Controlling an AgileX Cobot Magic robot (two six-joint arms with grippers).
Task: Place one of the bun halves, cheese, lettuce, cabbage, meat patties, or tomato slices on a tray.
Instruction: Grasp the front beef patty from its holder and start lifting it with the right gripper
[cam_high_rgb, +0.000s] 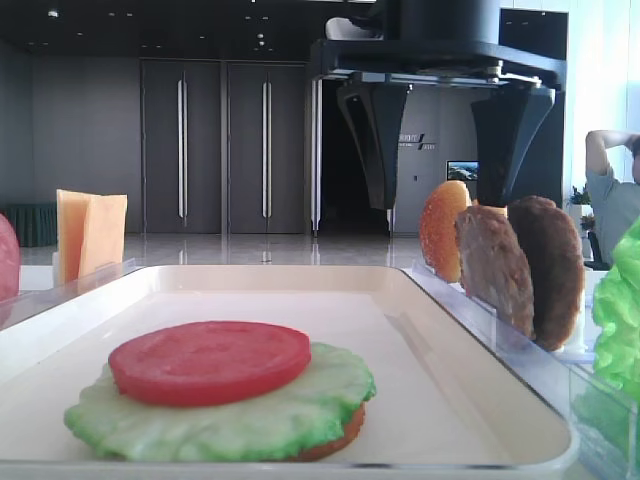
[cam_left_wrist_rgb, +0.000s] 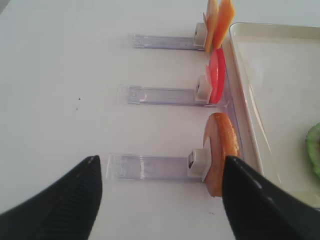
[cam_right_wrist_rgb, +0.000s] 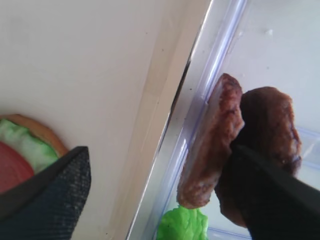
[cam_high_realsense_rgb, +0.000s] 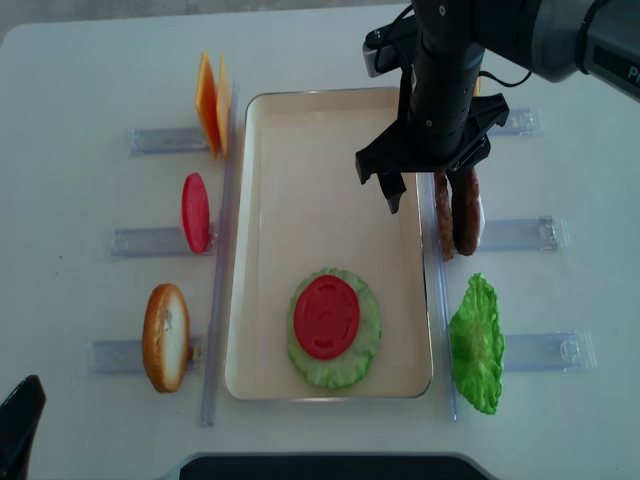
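Observation:
The cream tray (cam_high_realsense_rgb: 310, 180) lies in the middle of the table. On it a bun half is stacked with lettuce (cam_high_realsense_rgb: 362, 350) and a tomato slice (cam_high_realsense_rgb: 325, 316). Two meat patties stand on edge in a clear holder just right of the tray: a greyish-brown one (cam_high_realsense_rgb: 443, 215) (cam_right_wrist_rgb: 215, 145) and a darker one (cam_high_realsense_rgb: 466, 210) (cam_right_wrist_rgb: 270, 125). My right gripper (cam_high_realsense_rgb: 428, 185) (cam_right_wrist_rgb: 159, 150) hangs open over them. One finger is over the tray and the other sits between the two patties, so the jaws straddle the greyish-brown patty without touching it. My left gripper (cam_left_wrist_rgb: 161, 162) stands open and empty above the table beside a bun half (cam_left_wrist_rgb: 222, 150).
Left of the tray, clear holders carry cheese (cam_high_realsense_rgb: 208, 105), a tomato slice (cam_high_realsense_rgb: 195, 212) and the bun half (cam_high_realsense_rgb: 166, 336). A green leaf (cam_high_realsense_rgb: 477, 345) stands in a holder at the right front. Another bun half (cam_high_rgb: 443, 230) stands behind the patties.

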